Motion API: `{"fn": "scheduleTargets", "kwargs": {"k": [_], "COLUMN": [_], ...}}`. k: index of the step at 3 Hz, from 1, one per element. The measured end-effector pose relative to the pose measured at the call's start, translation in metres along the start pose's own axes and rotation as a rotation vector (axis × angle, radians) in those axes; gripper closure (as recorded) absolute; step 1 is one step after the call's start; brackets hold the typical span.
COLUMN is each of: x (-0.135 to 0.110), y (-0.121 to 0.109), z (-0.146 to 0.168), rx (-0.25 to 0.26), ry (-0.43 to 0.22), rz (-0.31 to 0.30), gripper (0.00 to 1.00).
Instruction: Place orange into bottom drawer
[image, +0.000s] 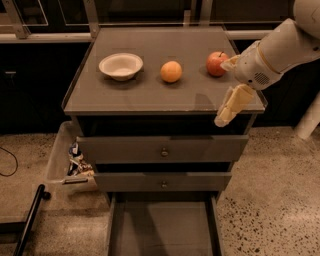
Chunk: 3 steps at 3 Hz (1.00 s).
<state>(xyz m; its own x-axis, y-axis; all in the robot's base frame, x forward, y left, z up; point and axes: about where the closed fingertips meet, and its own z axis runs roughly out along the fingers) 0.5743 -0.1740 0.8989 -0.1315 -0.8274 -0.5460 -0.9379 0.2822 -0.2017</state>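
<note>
The orange (171, 71) sits on the gray cabinet top (150, 95), in the middle, between a white bowl and a red apple. The bottom drawer (162, 230) is pulled open at the foot of the cabinet, showing a bare gray floor and low side walls. My gripper (230, 102) hangs at the cabinet top's right front edge, right of and nearer than the orange, with nothing seen in it. The white arm reaches in from the upper right.
A white bowl (121, 65) stands left of the orange and a red apple (217, 63) right of it, close to my wrist. Two shut drawers with brass knobs (164, 151) sit above the open one. A plastic bin with wrappers (75, 162) stands left of the cabinet.
</note>
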Motion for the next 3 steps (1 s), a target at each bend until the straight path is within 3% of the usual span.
{"fn": "scheduleTargets", "kwargs": {"k": [1, 3], "x": [0.0, -0.019], "y": [0.0, -0.02], "z": [0.0, 0.014], "rx": [0.0, 0.029], "ry": [0.0, -0.116], "rz": [0.0, -0.017], "gripper": [0.0, 0.0]}}
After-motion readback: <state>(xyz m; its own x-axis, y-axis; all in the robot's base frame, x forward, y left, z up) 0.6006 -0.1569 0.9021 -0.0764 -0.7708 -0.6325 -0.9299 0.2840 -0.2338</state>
